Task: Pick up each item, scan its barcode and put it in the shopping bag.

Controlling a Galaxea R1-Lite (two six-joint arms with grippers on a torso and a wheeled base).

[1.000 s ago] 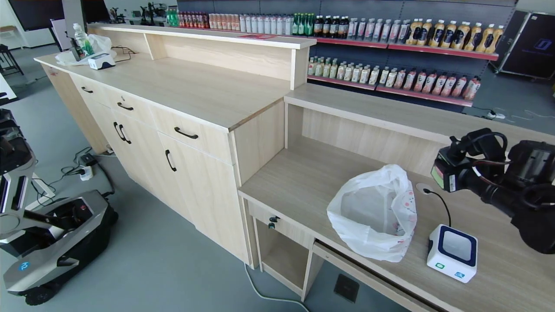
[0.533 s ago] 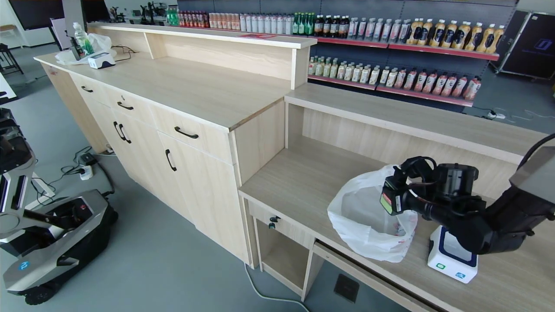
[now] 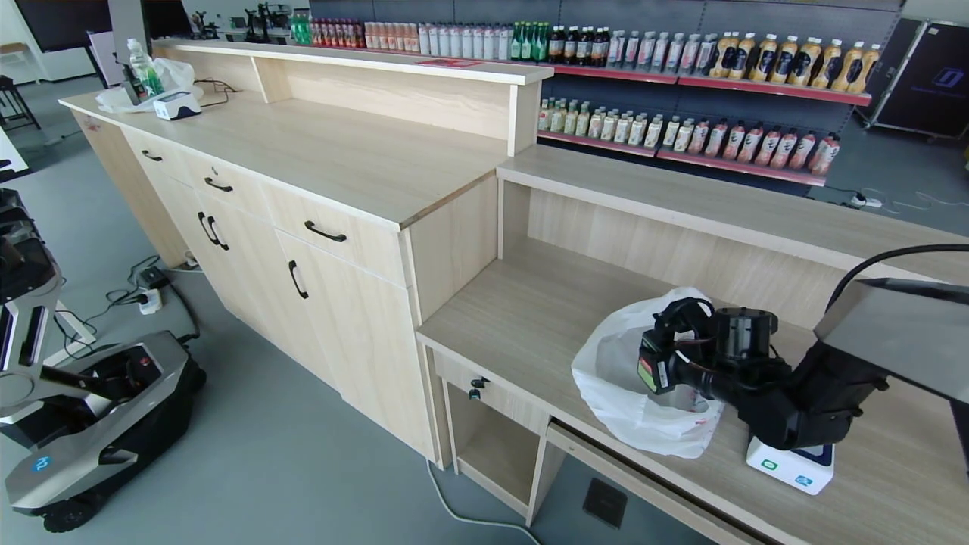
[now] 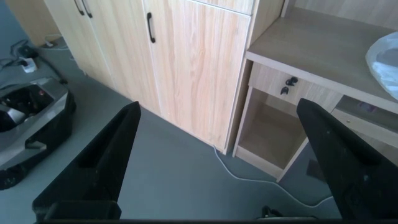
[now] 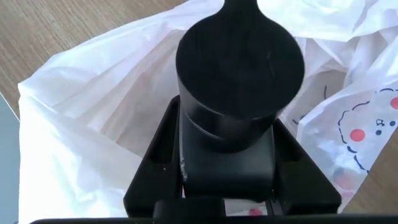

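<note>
Gripping a red-green labelled item (image 3: 652, 372), right gripper (image 3: 670, 357) overhangs shopping bag (image 3: 612, 378).

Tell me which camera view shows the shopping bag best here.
The head view: nearly the whole white shopping bag sits on the counter, mouth open. The right wrist view sees it close up, but the dark container in the right gripper blocks the middle. The left wrist view catches just one edge of it.

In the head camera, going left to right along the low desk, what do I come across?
Drawer lock → shopping bag → scanner. The right pincer, shut on an item, overlaps the bag, so it is left out.
</note>
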